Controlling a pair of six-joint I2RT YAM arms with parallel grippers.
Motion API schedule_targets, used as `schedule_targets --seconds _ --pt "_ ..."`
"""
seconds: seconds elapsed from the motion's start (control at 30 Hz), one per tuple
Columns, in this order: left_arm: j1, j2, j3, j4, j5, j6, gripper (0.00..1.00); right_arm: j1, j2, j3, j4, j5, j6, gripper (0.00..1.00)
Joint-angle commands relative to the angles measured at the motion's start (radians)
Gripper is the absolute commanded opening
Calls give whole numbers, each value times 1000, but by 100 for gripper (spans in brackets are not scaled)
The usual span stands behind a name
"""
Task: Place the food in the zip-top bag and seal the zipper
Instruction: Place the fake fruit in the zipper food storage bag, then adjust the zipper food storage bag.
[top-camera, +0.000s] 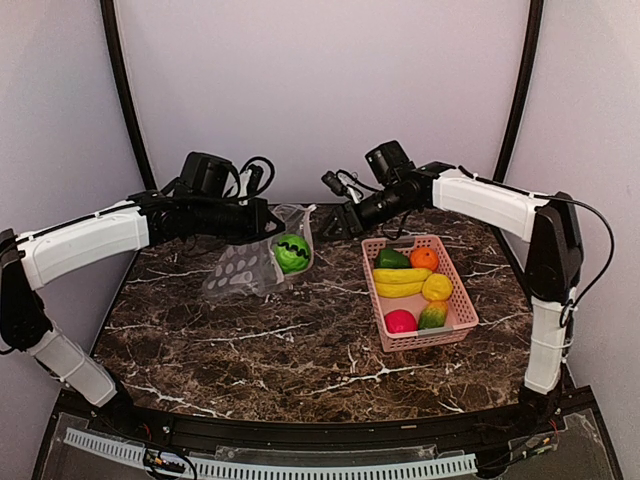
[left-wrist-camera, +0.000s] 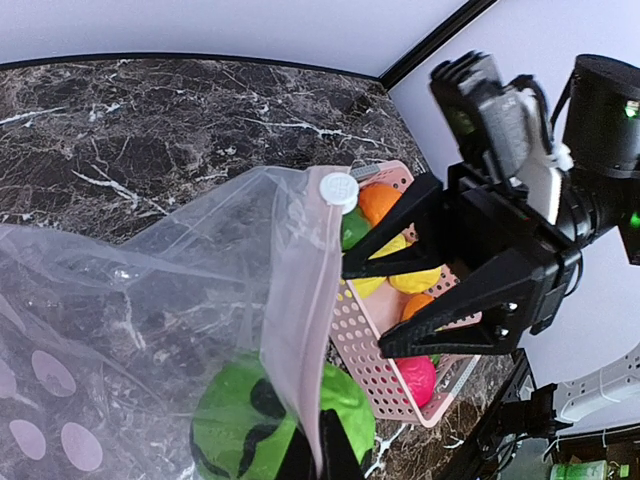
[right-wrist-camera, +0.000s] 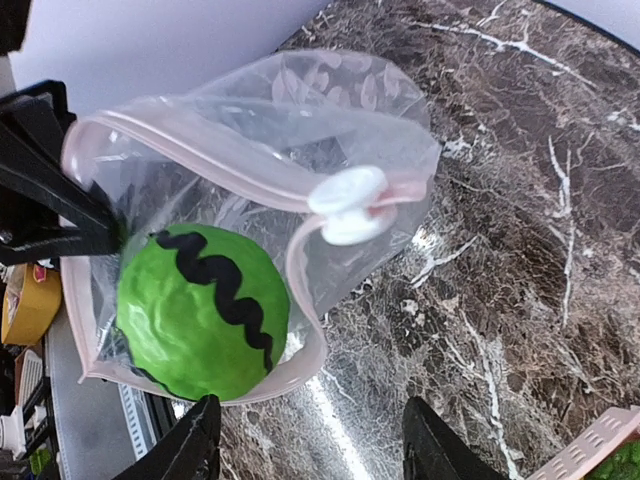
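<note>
The clear zip-top bag (top-camera: 240, 268) lies at the table's back left with its mouth lifted. The striped green melon (top-camera: 292, 252) sits inside it, just behind the mouth. My left gripper (left-wrist-camera: 318, 458) is shut on the bag's pink zipper strip (left-wrist-camera: 305, 330), beside the melon (left-wrist-camera: 235, 425). A white slider (right-wrist-camera: 347, 205) sits on the zipper. My right gripper (right-wrist-camera: 315, 450) hangs open just in front of the bag's mouth (right-wrist-camera: 250, 130), holding nothing, with the melon (right-wrist-camera: 200, 310) ahead of it. The other food lies in the pink basket (top-camera: 372, 290).
The pink basket (left-wrist-camera: 375, 375) stands right of centre and holds a green pepper (top-camera: 392, 258), an orange (top-camera: 424, 258), a banana (top-camera: 400, 282), a lemon (top-camera: 437, 288), a red-pink fruit (top-camera: 400, 321) and a mango (top-camera: 433, 316). The back wall is close behind both grippers.
</note>
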Motion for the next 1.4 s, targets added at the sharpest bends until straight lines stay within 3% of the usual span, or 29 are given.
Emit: schedule_targets --seconds 0.0,0.23,0.37,0.47,0.7,0.8,1.0,1.2,1.37 --pt "2 -47 -3 -7 12 3 1 0 17 -2 67 -106 36 57" --pt "2 -45 -4 3 24 1 1 0 60 3 103 -122 54 56" --pt "1 -46 -8 3 23 2 1 1 102 23 115 -133 71 47" --pt "1 -51 -11 -2 20 4 1 1 126 36 116 -139 77 37" --pt "2 -65 -40 -21 0 11 1 3 97 28 115 -167 74 0" --pt "1 -59 -26 -62 -38 34 1 1 49 42 69 -173 53 0" --pt "1 -20 135 -378 -266 159 1 -38 -44 67 -39 -145 23 0" --pt "1 -51 172 -381 -317 199 1 -39 16 79 -60 -255 61 0" --pt "1 -17 174 -336 -214 169 1 -33 -39 108 -10 -401 115 0"
